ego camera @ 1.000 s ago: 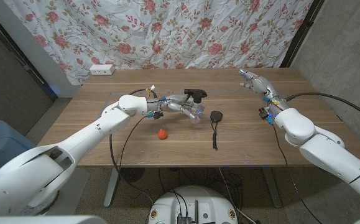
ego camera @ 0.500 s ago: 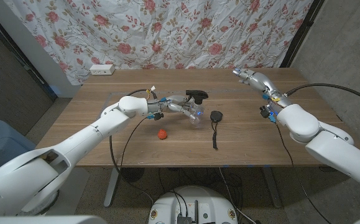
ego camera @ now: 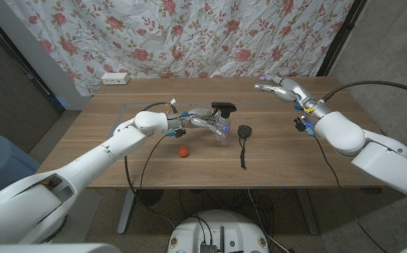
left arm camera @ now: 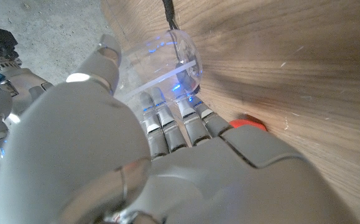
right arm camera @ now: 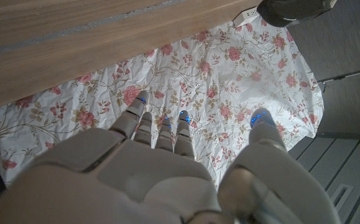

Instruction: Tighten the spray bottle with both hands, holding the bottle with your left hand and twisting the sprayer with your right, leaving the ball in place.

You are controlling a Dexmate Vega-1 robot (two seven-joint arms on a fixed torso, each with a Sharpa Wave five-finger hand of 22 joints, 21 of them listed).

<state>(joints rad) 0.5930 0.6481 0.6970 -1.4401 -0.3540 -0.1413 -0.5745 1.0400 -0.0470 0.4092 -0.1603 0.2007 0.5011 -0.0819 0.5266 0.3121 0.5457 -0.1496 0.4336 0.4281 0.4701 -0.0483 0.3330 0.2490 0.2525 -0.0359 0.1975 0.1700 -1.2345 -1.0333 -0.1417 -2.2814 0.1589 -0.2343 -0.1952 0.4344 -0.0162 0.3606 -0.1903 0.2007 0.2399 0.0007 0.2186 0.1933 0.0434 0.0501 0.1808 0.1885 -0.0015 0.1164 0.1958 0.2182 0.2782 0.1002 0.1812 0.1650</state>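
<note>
The left robot hand (ego camera: pixel 197 121) is wrapped round the clear body of the spray bottle (ego camera: pixel 216 125), fingers curled along one side and thumb on the other, holding it tilted just above the middle of the tabletop (ego camera: pixel 119 151). In the left wrist view the bottle (left arm camera: pixel 167 62) shows as a see-through plastic shell between thumb and fingers. It looks empty or nearly so, so I judge it light, smooth and a bit springy; squeezed hard it would likely dent or slip, so the grip round the middle seems the right place.

The black sprayer (ego camera: pixel 223 107) sticks out past the fingers, stiffer and with edges to catch on; I'd take hold there, round the collar, for the twist.

The right robot hand (ego camera: pixel 275 88) hovers near the far right edge, well apart from the bottle, fingers spread and holding nothing.

The small red ball (ego camera: pixel 182 151) sits on the wood near the bottle, closer to the robot. A black corded object (ego camera: pixel 243 133) lies just beside the bottle's base.
</note>
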